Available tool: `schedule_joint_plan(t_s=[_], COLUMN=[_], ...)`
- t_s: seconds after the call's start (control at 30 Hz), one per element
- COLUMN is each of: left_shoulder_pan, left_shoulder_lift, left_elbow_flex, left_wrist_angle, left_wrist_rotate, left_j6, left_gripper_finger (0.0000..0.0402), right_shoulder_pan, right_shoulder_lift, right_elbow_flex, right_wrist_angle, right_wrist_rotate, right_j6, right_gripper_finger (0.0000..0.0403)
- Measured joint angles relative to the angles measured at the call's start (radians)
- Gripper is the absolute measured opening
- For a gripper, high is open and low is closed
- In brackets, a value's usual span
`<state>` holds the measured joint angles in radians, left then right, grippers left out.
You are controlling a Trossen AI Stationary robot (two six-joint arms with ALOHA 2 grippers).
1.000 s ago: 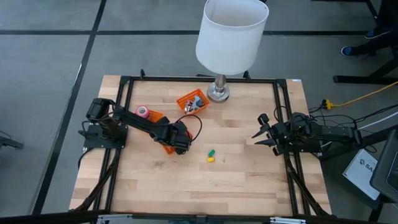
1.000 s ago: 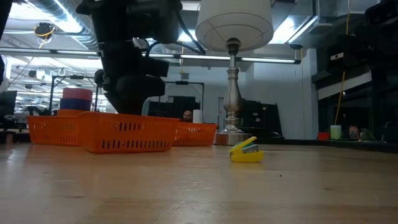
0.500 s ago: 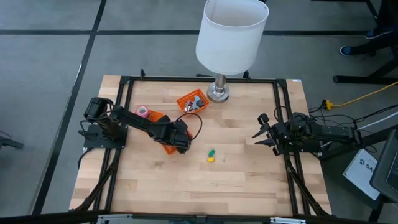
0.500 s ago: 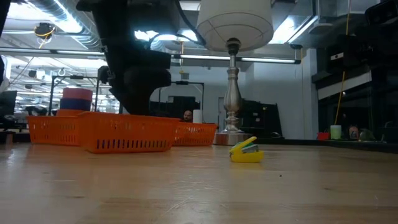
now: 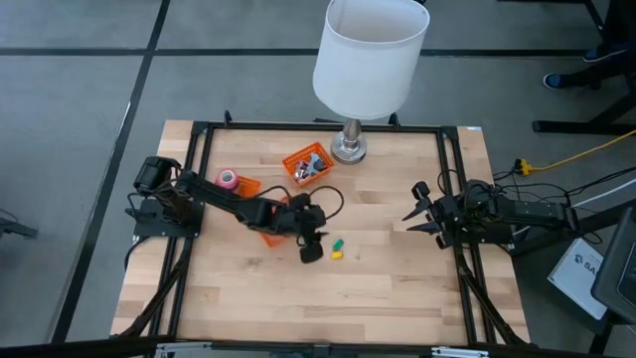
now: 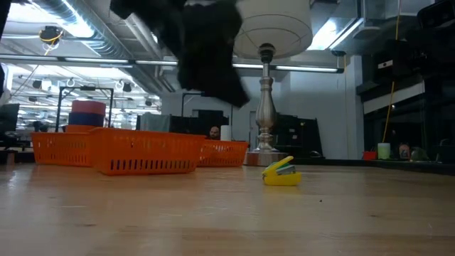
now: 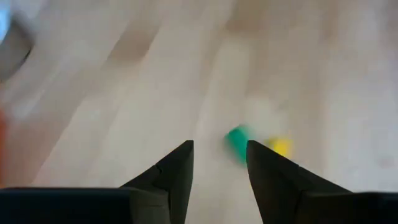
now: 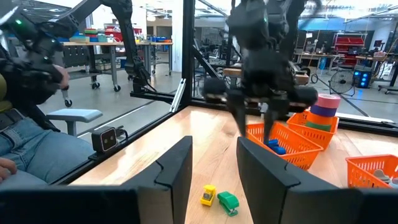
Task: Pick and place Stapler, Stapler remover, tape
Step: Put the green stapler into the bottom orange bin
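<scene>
Left wrist view: blurred green piece [image 7: 237, 140].

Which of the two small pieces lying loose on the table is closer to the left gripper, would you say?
The green piece: it lies just beside the left gripper, while the yellow piece sits on its far side.

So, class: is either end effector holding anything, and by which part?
Nothing is held. The left end effector hangs open above the table near the green piece; the right end effector waits open, empty.

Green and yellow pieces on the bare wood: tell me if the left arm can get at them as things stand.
Probably yes. The left gripper hangs open just beside the green piece and yellow piece, with only bare table between them.
</scene>
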<state>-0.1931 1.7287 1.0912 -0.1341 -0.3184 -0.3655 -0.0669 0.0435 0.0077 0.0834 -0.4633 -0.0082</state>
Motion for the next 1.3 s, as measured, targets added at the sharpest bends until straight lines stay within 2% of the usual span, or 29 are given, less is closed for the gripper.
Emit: schedule_joint_plan(t_s=[0.2, 0.43, 0.73, 1.1, 1.3], left_shoulder_pan=[-0.043, -0.08, -0.095, -0.084, -0.062], left_shoulder_lift=[0.0, 0.031, 0.09, 0.212, 0.268], left_elbow_flex=[0.0, 0.0, 0.0, 0.0, 0.0], left_wrist_angle=[0.189, 0.237, 0.249, 0.416, 0.435], left_wrist_rotate=[0.014, 0.014, 0.016, 0.024, -0.032], left_j6=[0.116, 0.143, 0.09, 0.056, 0.006], left_gripper_finger=[0.0144, 0.0143, 0.0143, 0.0143, 0.0143], right_shoulder_pan=[0.0, 0.0, 0.0, 0.0, 0.0], right_shoulder_lift=[0.0, 0.0, 0.0, 0.0, 0.0], right_elbow_flex=[0.0, 0.0, 0.0, 0.0, 0.0], right_wrist_angle=[0.0, 0.0, 0.0, 0.0, 0.0], right_wrist_rotate=[0.0, 0.0, 0.0, 0.0, 0.0], right_j6=[0.0, 0.0, 0.0, 0.0, 0.0], right_gripper_finger=[0.0129, 0.0129, 0.0129, 0.0129, 0.0129])
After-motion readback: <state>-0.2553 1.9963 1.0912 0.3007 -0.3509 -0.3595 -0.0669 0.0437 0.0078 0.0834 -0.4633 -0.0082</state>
